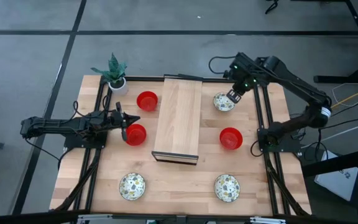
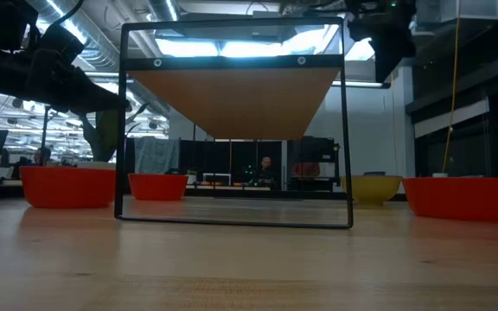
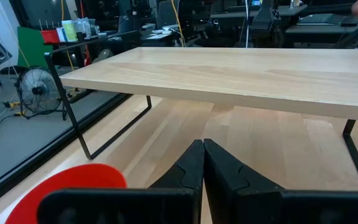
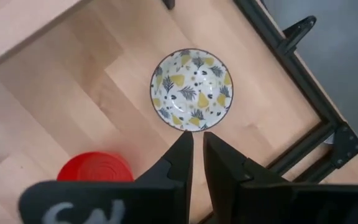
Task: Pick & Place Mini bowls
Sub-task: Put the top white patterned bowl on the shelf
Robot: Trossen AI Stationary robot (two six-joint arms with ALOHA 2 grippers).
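Observation:
Six mini bowls rest on their bases on the table. The red ones are at the far left (image 1: 146, 100), mid left (image 1: 135, 134) and mid right (image 1: 230, 138). The patterned ones are at the far right (image 1: 224, 102), near left (image 1: 132, 186) and near right (image 1: 227, 186). My left gripper (image 1: 123, 128) is shut and sits over the far rim of the mid-left red bowl (image 3: 73, 185), raised above the table, touching nothing. My right gripper (image 4: 197, 140) is slightly open and points down from high above the far-right patterned bowl (image 4: 192, 89), over its rim.
A wooden riser shelf on a black wire frame (image 1: 178, 118) stands in the middle of the table between the two arms. A small white pot with a green plant (image 1: 115, 76) stands at the far left corner. Black frame rails (image 4: 303, 134) run along the table's sides.

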